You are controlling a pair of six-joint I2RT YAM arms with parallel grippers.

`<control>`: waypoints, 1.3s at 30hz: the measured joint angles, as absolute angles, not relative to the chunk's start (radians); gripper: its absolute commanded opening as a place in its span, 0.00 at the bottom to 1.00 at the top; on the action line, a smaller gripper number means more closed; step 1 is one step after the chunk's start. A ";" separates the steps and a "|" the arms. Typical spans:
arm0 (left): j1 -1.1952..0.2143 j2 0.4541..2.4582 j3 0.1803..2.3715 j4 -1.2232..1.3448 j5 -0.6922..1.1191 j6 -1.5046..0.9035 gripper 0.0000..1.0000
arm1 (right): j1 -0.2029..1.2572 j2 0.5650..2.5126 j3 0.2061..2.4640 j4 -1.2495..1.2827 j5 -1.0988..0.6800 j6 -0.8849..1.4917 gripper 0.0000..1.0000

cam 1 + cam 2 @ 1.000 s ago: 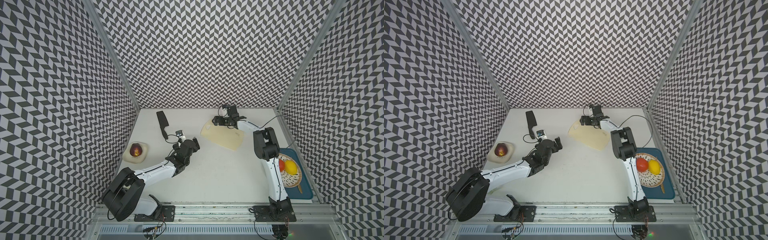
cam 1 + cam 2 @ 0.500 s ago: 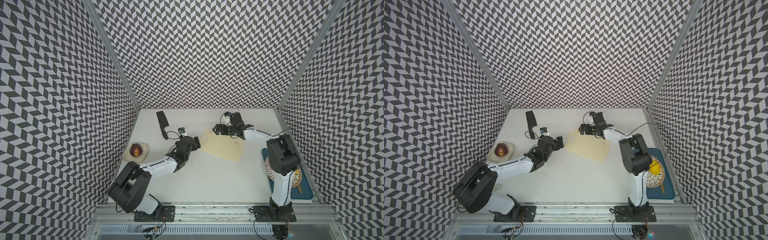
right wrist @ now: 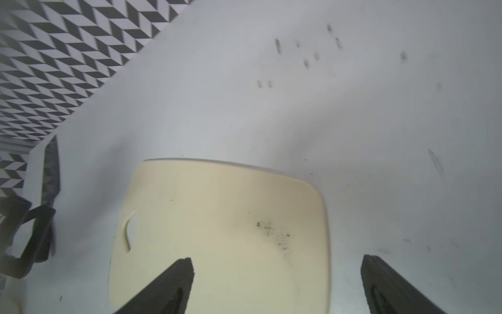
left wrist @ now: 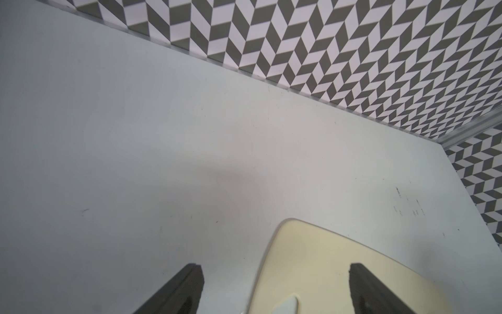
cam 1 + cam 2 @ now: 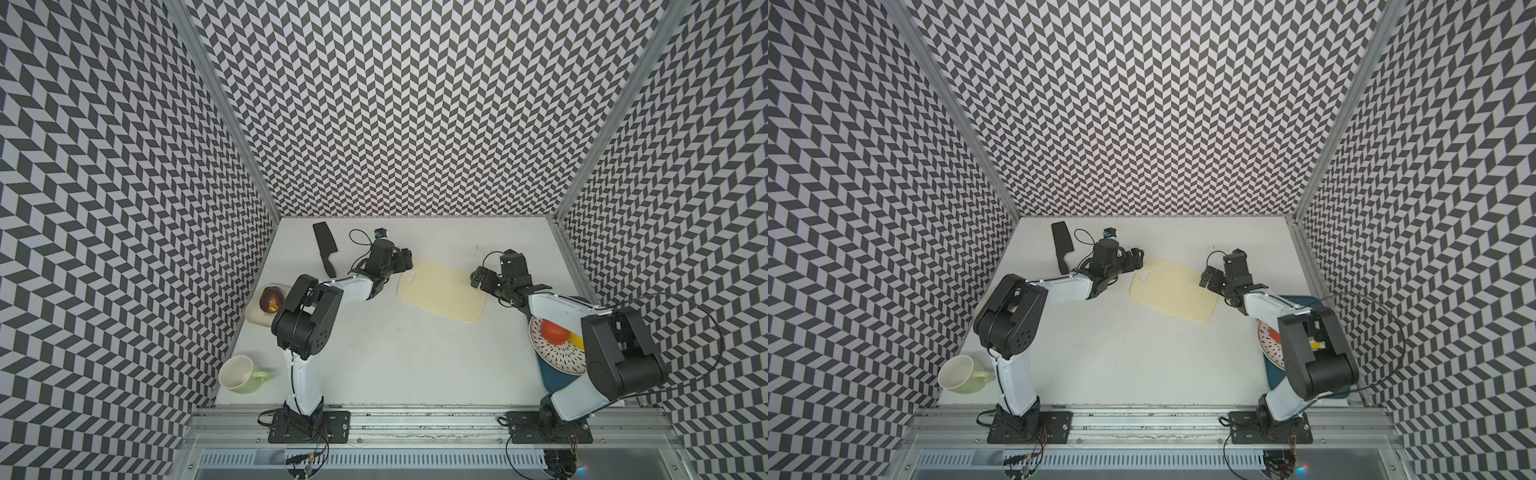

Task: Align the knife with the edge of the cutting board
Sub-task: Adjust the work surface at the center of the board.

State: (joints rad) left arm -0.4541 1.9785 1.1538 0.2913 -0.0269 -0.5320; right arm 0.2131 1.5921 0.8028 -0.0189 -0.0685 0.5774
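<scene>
White tabletop [image 5: 395, 365] enclosed on three sides by chevron-patterned walls [image 5: 395, 104], seen from above in both top views.

Knife [image 5: 324, 243] [image 5: 1062, 243]: flat on the table near the back left corner, blade toward the back wall, handle toward the front. Untouched by either gripper and well apart from the cutting board, with the left wrist between the two.

Cutting board [image 5: 442, 291] [image 5: 1175, 291]: flat near the middle of the table, skewed to the table edges, cut-out hole at the end nearest the left arm. Faint dark specks on its surface in the right wrist view [image 3: 217, 204].

Left gripper [image 5: 404, 259] [image 5: 1136, 259]: at the hole end of the board, jaws spread wide and holding nothing. In the left wrist view [image 4: 275, 267], one finger over the board [image 4: 312, 258], the other over bare table. Contact with the board not discernible.

Right gripper [image 5: 478, 278] [image 5: 1206, 278]: at the opposite end of the board, jaws likewise spread wide and empty. In the right wrist view [image 3: 277, 261], one finger over the board, the other over bare table past its edge.

Bystanders: pale green mug [image 5: 237, 374] at front left; small dish [image 5: 255, 313] with a red fruit [image 5: 270, 300] by the left wall; dark blue tray [image 5: 548, 374] at right, carrying a speckled plate [image 5: 557, 357] with a red fruit and a yellow one, partly hidden by the right arm.
</scene>
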 measured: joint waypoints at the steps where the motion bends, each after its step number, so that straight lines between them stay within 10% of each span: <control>1: -0.452 1.998 1.161 0.284 -0.009 -0.532 0.89 | 0.205 1.598 0.803 -0.020 -0.069 0.583 1.00; 39: -0.557 1.834 0.868 0.265 0.027 -0.594 0.86 | 0.258 1.737 0.830 0.128 -0.217 0.530 1.00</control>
